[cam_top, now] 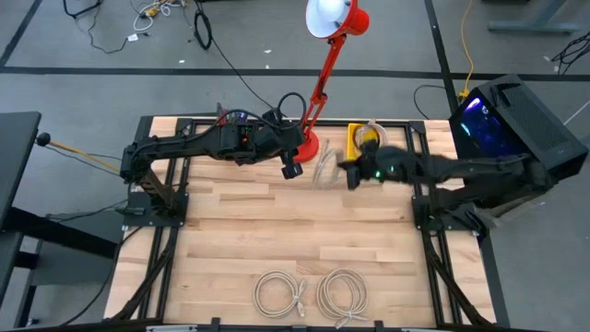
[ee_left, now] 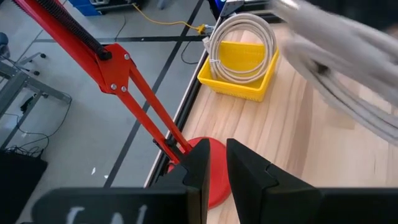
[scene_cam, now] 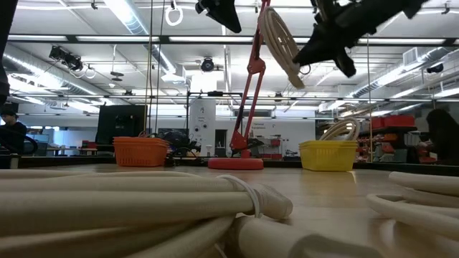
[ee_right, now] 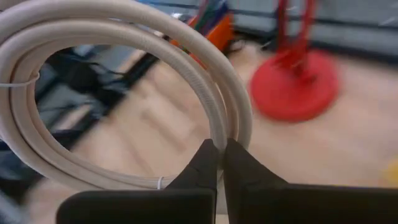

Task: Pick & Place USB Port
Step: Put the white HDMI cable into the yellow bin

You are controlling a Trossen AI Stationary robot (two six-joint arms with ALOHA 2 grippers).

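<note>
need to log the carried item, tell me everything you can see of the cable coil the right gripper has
The cable coil is a cream, round-sectioned cord wound in several loops, bound by a thin tie. It looks like a woven sheath. The right gripper is shut on its rim, so it hangs in the air above the table, tilted, touching nothing else. From above it sits between the red lamp base and the yellow bin. No plug end shows.

Your table's colours at a glance

You see a cream coiled cable [ee_right: 124, 74], a yellow bin [cam_top: 361, 138] at one o'clock, a red lamp [cam_top: 318, 83], an orange basket [scene_cam: 140, 151], pale striped wood table [cam_top: 277, 240], dark arms.
</note>
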